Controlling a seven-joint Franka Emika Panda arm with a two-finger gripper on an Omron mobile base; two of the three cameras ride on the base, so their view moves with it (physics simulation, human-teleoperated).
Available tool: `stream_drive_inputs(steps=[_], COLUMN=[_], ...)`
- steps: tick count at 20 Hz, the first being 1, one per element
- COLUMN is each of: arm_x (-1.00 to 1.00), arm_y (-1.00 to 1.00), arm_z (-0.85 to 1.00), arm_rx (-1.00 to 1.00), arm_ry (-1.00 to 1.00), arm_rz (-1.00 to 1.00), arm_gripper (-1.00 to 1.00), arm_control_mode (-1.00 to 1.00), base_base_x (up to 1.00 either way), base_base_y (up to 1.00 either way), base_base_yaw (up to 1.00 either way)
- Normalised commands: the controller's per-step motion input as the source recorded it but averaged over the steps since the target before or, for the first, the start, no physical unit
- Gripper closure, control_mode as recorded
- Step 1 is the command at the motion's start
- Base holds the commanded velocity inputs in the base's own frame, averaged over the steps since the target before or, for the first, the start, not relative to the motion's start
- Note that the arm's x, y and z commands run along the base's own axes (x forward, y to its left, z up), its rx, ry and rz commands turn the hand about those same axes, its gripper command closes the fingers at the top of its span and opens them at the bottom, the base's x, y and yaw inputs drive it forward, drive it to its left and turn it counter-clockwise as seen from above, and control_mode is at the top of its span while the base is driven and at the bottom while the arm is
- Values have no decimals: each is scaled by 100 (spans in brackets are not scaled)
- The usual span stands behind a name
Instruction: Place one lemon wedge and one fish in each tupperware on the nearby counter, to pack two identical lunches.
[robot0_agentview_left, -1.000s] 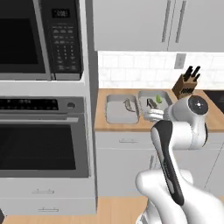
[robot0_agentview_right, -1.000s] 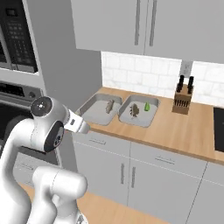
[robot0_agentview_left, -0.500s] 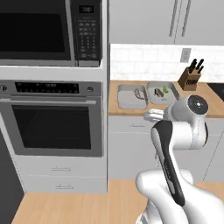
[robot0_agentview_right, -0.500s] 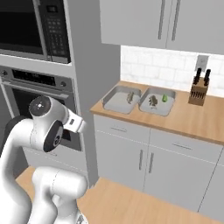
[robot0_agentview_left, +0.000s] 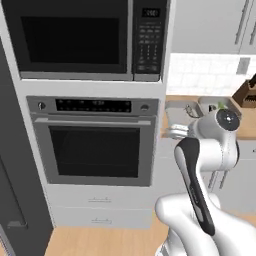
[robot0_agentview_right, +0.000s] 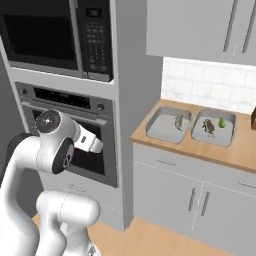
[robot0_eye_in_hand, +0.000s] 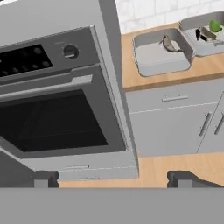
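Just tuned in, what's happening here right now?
The gripper is open and holds nothing, facing the wall oven from out in front of it. On the counter to the right sit two tupperware containers. The near tupperware has one fish in it and no lemon wedge that I can see. The far tupperware has a fish and a lemon wedge.

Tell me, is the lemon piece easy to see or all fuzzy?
Right base view: the lemon wedge is a tiny green blob, soft-edged, in the far tupperware. Hand view: it sits cropped at the top corner, a bit clearer. Left base view: just a green speck.
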Motion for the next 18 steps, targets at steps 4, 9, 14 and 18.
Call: stream_drive_inputs(steps=[4,9,14,18], arm_x=[0,0,0,0], arm_y=[0,0,0,0], arm_z=[0,0,0,0], arm_rx=[0,0,0,0], arm_ry=[0,0,0,0], arm_rz=[0,0,0,0], arm_gripper=[-100,-100,-100,-100], arm_control_mode=[100,100,100,100], base_base_x=[70,39,-51,-100], base_base_y=[100,100,92,27], base_base_yaw=[-1,0,-4,-5])
